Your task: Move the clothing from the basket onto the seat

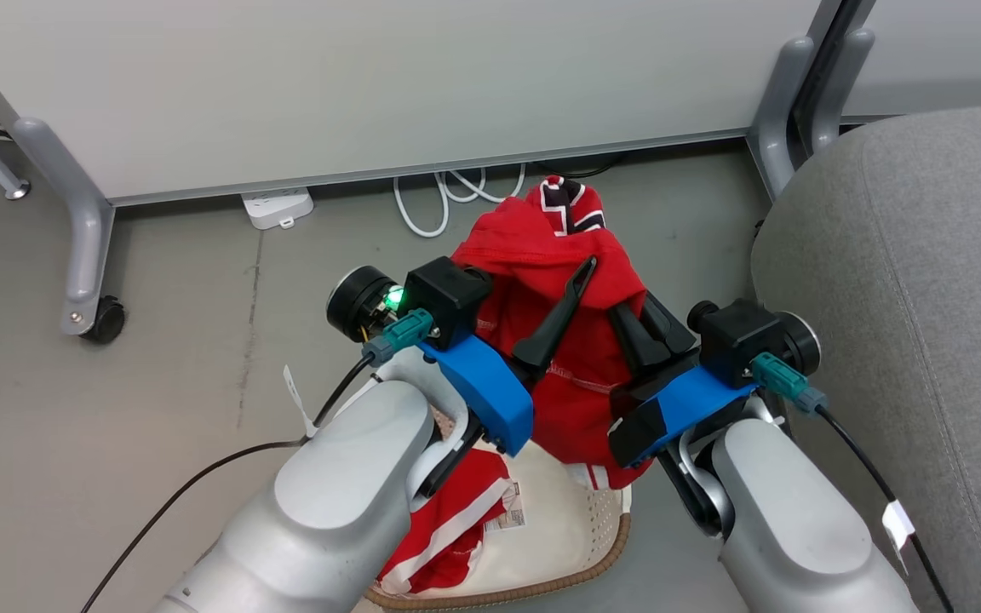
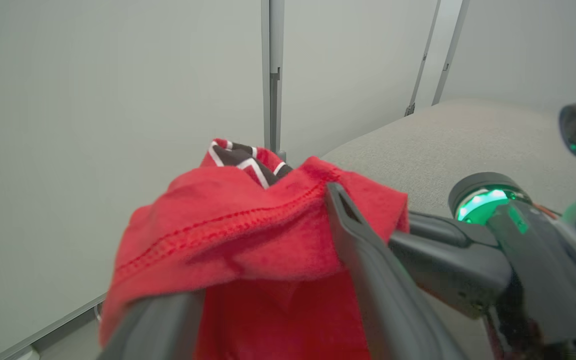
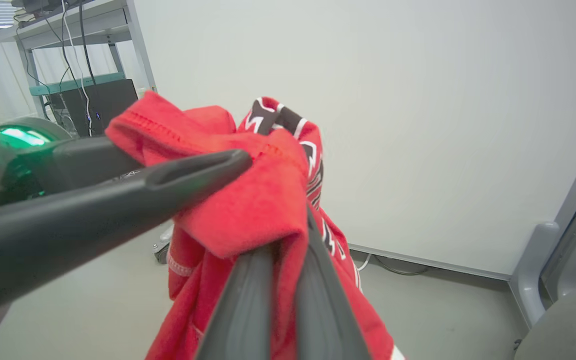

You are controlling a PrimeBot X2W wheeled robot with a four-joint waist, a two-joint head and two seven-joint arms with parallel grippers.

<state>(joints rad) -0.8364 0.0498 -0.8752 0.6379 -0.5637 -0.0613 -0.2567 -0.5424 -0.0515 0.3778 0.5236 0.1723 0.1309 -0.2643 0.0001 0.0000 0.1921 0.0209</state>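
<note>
Over grey floor (image 1: 201, 340), right end effector (image 1: 637, 313) pinches clothing (image 1: 533, 247), which half-hides wide-spread left end effector (image 2: 248, 225).

Two forearms, pale grey, smooth rounded shells: left forearm (image 1: 346, 494) at 7 o'clock of head view, right forearm (image 1: 797, 528) at 5 o'clock. Each wrist bore bright blue bracket (image 1: 490, 396), black boxy camera housing (image 1: 448, 294), round black barrel (image 1: 358, 298). Green light (image 1: 394, 298) glowed on left wrist. Teal connector (image 1: 405, 330) fed black cable (image 1: 201, 477) running toward 8 o'clock, white tag (image 1: 295, 396) beside it. Right cable (image 1: 882, 489) carried second white tag (image 1: 897, 521). Long fingers (image 1: 571, 298) were matte dark grey, tapered.
</note>
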